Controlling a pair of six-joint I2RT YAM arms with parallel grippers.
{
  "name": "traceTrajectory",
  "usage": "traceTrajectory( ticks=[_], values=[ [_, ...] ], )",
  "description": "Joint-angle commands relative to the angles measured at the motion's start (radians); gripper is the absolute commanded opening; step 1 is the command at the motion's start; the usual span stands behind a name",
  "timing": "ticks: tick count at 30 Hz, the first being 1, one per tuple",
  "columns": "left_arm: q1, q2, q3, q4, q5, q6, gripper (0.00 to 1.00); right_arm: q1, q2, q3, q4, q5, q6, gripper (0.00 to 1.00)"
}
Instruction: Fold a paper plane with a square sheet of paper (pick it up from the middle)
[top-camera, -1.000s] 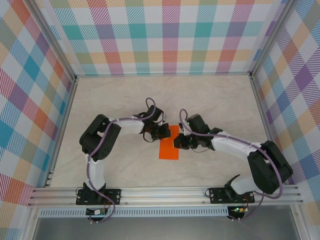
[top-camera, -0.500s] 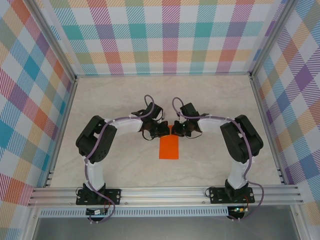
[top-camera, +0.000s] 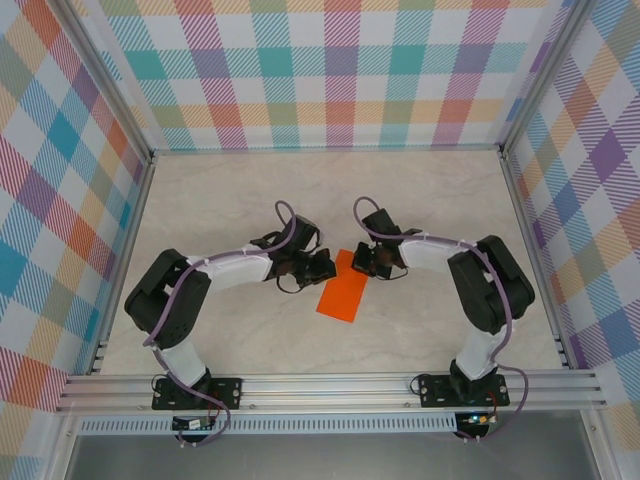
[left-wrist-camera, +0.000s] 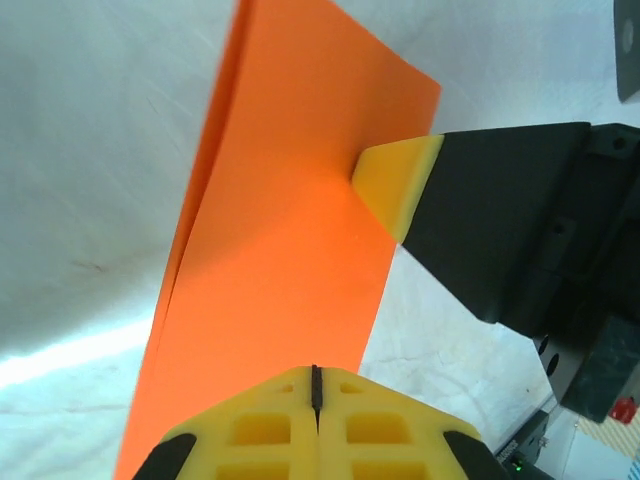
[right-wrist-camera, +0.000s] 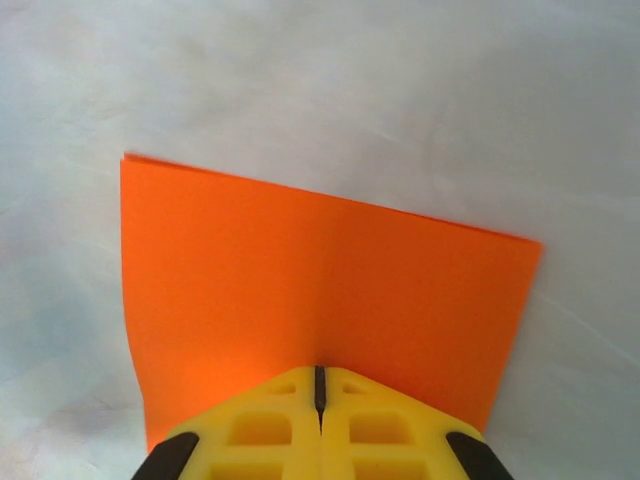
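Centre of the top view: orange sheet (top-camera: 342, 298) lies on the surface (top-camera: 240, 200), doubled into a narrow rectangle and slightly tilted. Left tool (top-camera: 330, 267) and right tool (top-camera: 358, 264) are both clenched, nothing between the fingers, the left's tips raised over the sheet's upper end, the right's down on it, from opposite sides, near each other.

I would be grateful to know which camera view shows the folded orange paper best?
The left wrist view: the orange paper stretches away large, its two layers visibly parted along the left edge. The top external view shows it small, as a tilted narrow rectangle; the right wrist view shows one flat face.
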Motion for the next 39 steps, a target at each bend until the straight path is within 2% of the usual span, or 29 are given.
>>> traceTrajectory(
  ticks=[1, 3, 9, 14, 19, 39],
  values=[
    [-0.075, -0.031, -0.038, 0.086, -0.001, -0.093, 0.0, -0.003, -0.069, -0.091, -0.165, 0.105, 0.115, 0.0],
    [-0.116, -0.021, -0.046, 0.119, -0.006, -0.127, 0.0, -0.005, -0.116, -0.124, -0.115, 0.069, 0.079, 0.0],
    [-0.207, 0.03, -0.039, 0.127, -0.039, -0.159, 0.0, -0.025, -0.221, -0.171, 0.055, -0.17, -0.139, 0.0],
    [-0.23, 0.055, -0.056, 0.124, -0.056, -0.165, 0.0, -0.043, -0.273, -0.306, 0.166, -0.297, -0.163, 0.0],
    [-0.236, 0.083, -0.077, 0.194, -0.012, -0.177, 0.0, -0.048, -0.325, -0.425, 0.272, -0.377, -0.18, 0.0],
    [-0.236, 0.122, -0.05, 0.119, -0.054, -0.134, 0.0, -0.068, -0.281, -0.416, 0.301, -0.429, -0.218, 0.0]
  ],
)
